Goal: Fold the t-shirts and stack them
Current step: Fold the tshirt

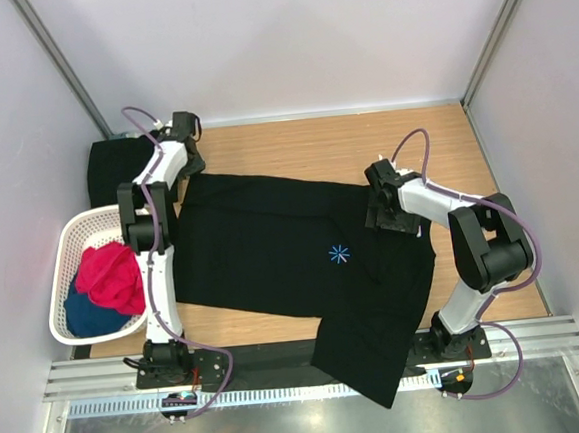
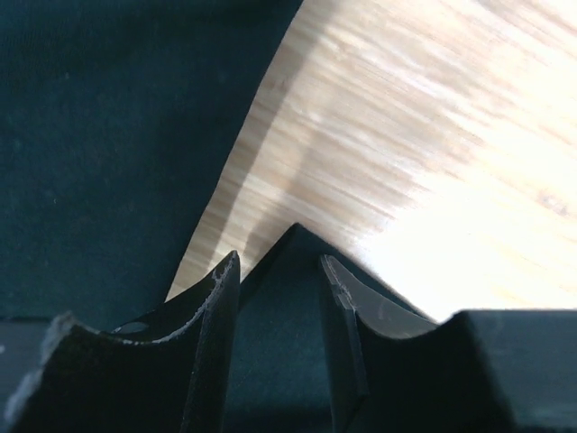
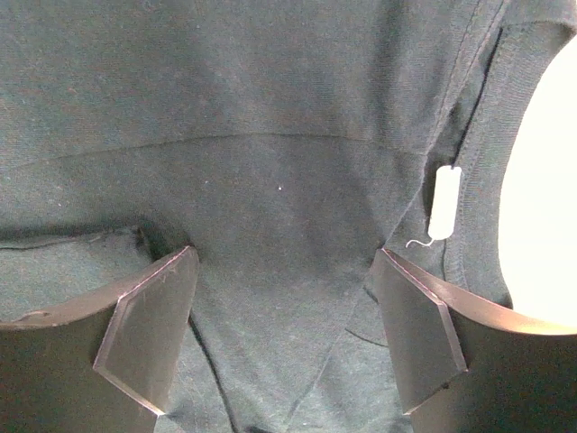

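Shirt [image 1: 272, 248] lies spread flat, unfolded, right of basket [image 1: 60, 295]; 2nd shirt [image 1: 113, 165], prob. folded, behind basket. L claw [image 2: 279, 266] straddles shirt corner, grip unclear. R claw [image 3: 284, 257] gapes wide over shirt. Folding barely begun.

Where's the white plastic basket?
In the top view, the white plastic mesh basket sits at the left edge of the wooden table, beside the left arm.

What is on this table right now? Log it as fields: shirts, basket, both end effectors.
spread t-shirt: black, flat on table, one part hanging over the near edge
second t-shirt: black, far-left corner
basket: white mesh, left side, holds red-pink garment and blue garment
left end effector: cloth corner between its fingers; grip unclear
right end effector: open, above the collar area
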`<action>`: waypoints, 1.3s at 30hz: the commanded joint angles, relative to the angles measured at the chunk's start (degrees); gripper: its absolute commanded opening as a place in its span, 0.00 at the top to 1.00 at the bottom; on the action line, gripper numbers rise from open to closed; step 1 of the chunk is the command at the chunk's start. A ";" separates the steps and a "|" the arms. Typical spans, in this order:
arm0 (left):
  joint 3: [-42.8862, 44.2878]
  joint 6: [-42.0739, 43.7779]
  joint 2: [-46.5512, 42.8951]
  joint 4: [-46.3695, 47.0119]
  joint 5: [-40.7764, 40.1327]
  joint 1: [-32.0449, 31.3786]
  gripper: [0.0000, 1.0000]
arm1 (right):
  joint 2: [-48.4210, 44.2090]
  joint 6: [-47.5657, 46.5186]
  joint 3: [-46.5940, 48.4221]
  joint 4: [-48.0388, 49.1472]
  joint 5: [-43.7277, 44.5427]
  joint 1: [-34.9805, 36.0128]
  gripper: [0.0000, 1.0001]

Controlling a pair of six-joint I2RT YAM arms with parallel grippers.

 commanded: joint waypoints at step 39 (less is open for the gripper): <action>-5.06 12.23 -6.54 -0.97 10.38 1.90 0.70 | 12.75 -20.21 15.55 5.18 -4.33 -6.80 0.21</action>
